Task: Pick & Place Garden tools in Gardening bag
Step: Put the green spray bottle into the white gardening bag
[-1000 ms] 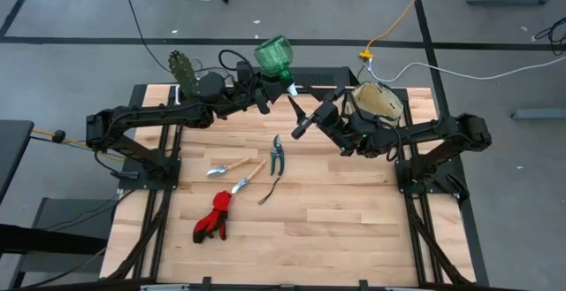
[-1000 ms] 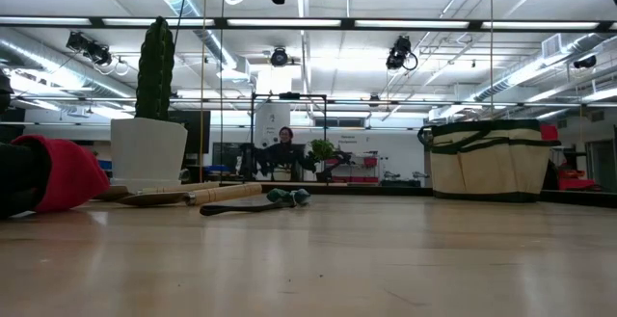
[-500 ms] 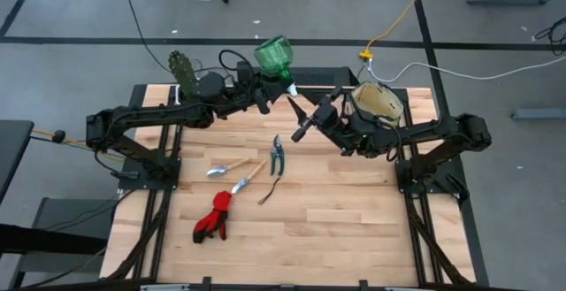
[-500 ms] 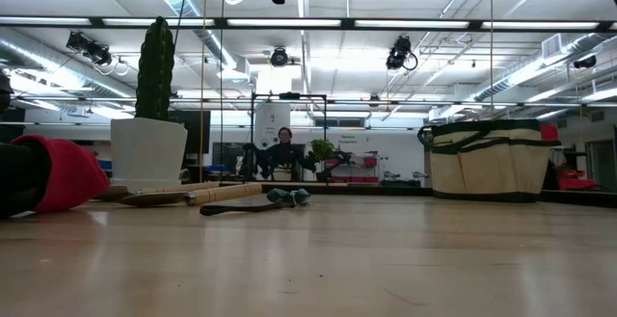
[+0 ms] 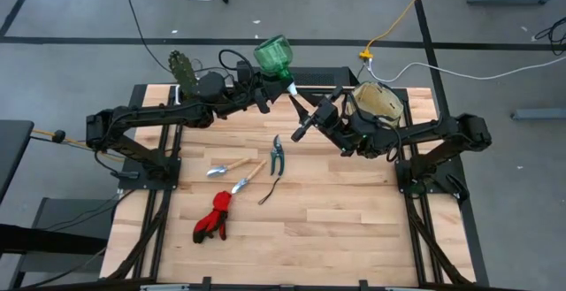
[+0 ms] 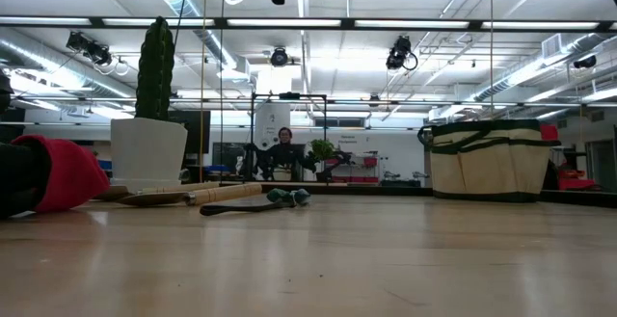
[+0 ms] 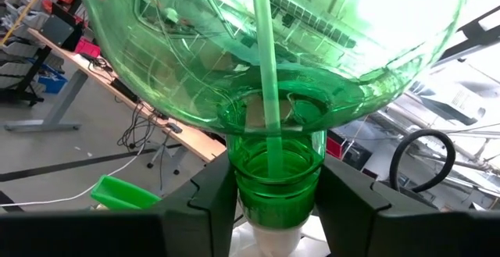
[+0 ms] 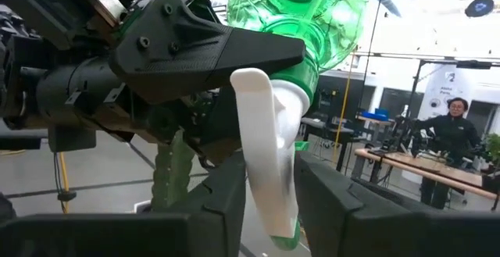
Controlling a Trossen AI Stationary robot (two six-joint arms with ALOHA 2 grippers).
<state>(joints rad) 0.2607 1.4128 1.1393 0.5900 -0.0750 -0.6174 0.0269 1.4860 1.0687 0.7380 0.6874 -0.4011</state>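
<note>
The green sprayer [image 5: 274, 57] is held high above the table's far middle. My left gripper [image 5: 276, 85] is shut on it. My right gripper [image 5: 297, 111] is closing on the sprayer's white head. The beige gardening bag [image 5: 378, 103] stands at the far right, beside my right arm. Lying flat on the table are the pruning shears [image 5: 278, 156], two wooden-handled tools [image 5: 232, 165], the red gloves [image 5: 212, 218] and a thin dark cord [image 5: 270, 192]. My left gripper pinches the sprayer's green neck [image 7: 277, 171], one finger on each side, just below the round body. It comes level from the table's left. The sprayer is lifted clear, its body toward the far edge. My right gripper has the white lever [image 8: 262, 132] of the sprayer's head between its two fingers [image 8: 226, 202]. It comes slanting from the table's right and near side. The lever points away from the bottle toward this gripper.
A white pot with a green cactus [image 5: 183, 68] stands at the far left corner, also in the low view [image 6: 149, 148]. The bag [image 6: 487, 158] is upright with its mouth open upward. Bare tabletop lies near the front edge and at the right.
My right gripper has been closing on the sprayer's white head. The sprayer and my left gripper have kept still.
</note>
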